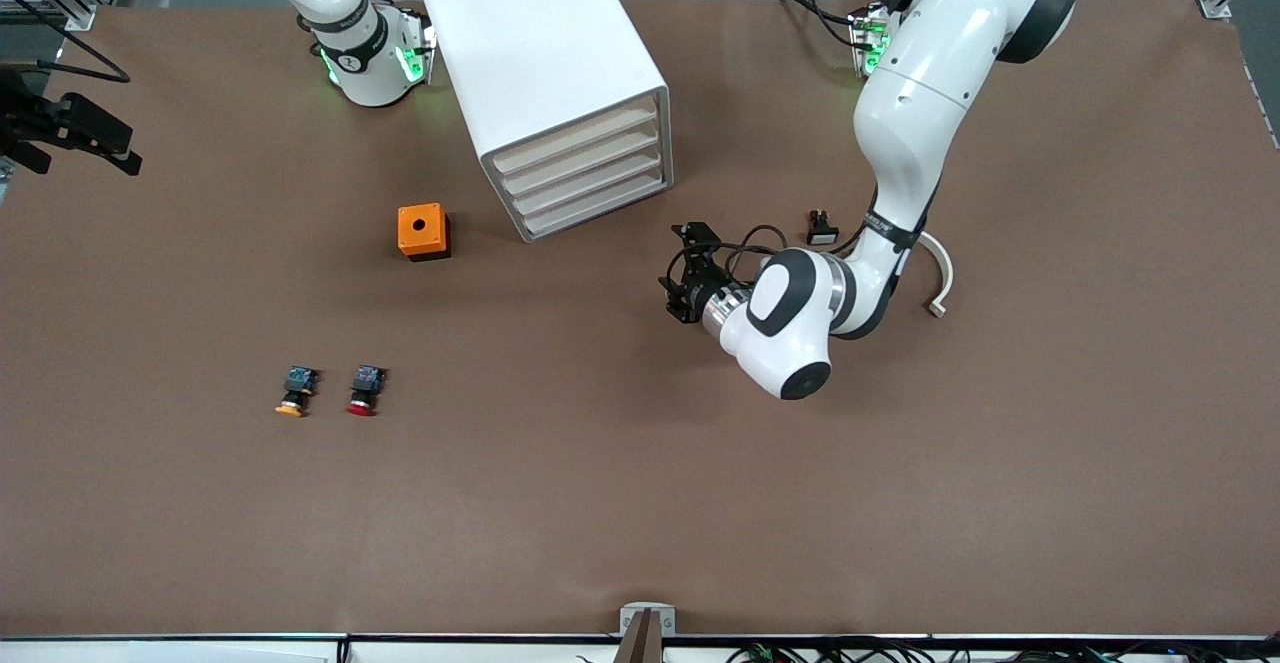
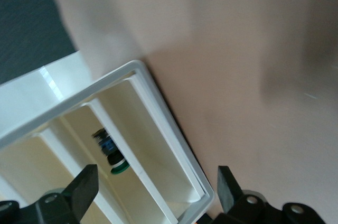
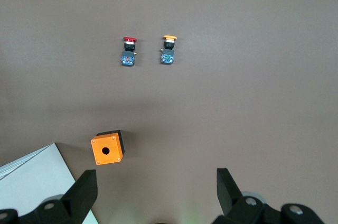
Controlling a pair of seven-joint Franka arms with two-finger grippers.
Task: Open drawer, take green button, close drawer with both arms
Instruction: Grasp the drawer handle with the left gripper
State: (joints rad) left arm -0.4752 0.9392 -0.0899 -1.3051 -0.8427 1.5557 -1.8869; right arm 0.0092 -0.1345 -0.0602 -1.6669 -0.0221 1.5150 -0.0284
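front view: left gripper (image 1: 678, 273) spread wide, grasping nothing, at the cabinet's (image 1: 555, 73) five o'clock. green button (image 2: 113, 155) lies inside a drawer (image 2: 158, 150). right gripper (image 3: 156, 195) waits, released.

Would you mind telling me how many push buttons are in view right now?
3. The orange-capped button and red-capped button lie side by side on the brown table, nearer the front camera than the orange box. The green-capped button shows inside the white cabinet. Others may be hidden.
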